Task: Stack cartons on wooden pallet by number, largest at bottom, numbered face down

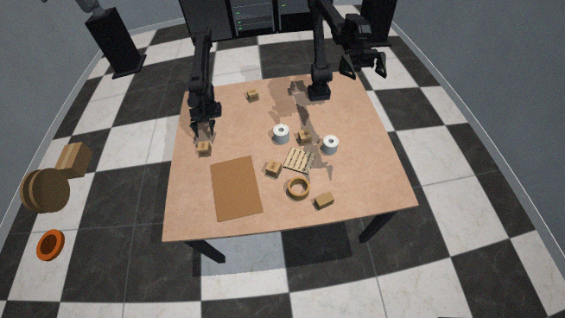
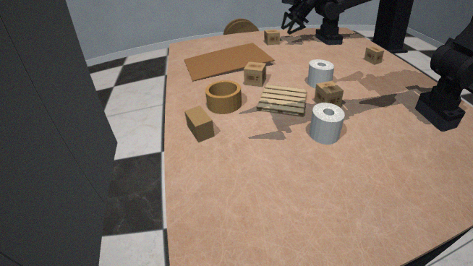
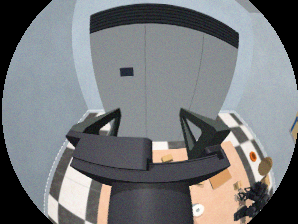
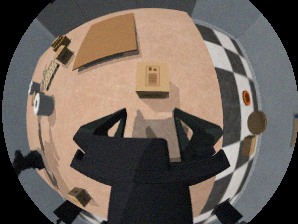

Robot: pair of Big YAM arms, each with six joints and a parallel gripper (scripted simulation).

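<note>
Four small cube cartons lie apart on the table: one at the left edge point(image 1: 203, 148), one at the back point(image 1: 252, 95), one between two white rolls point(image 1: 305, 136), and one just left of the pallet point(image 1: 273, 168). The slatted wooden pallet point(image 1: 299, 160) is bare. My right gripper point(image 1: 203, 128) is open and hangs just behind the left-edge carton, which lies free ahead of the fingers in the right wrist view point(image 4: 152, 78). My left gripper point(image 1: 365, 69) is open and empty, raised beyond the table's back right corner. No number is readable.
Two white rolls point(image 1: 281, 134) point(image 1: 330, 144) stand behind the pallet. A brown ring point(image 1: 298, 187) and an oblong box point(image 1: 324, 200) lie in front of it. A flat cardboard sheet point(image 1: 235, 187) lies front left. Boxes and discs lie on the floor at left.
</note>
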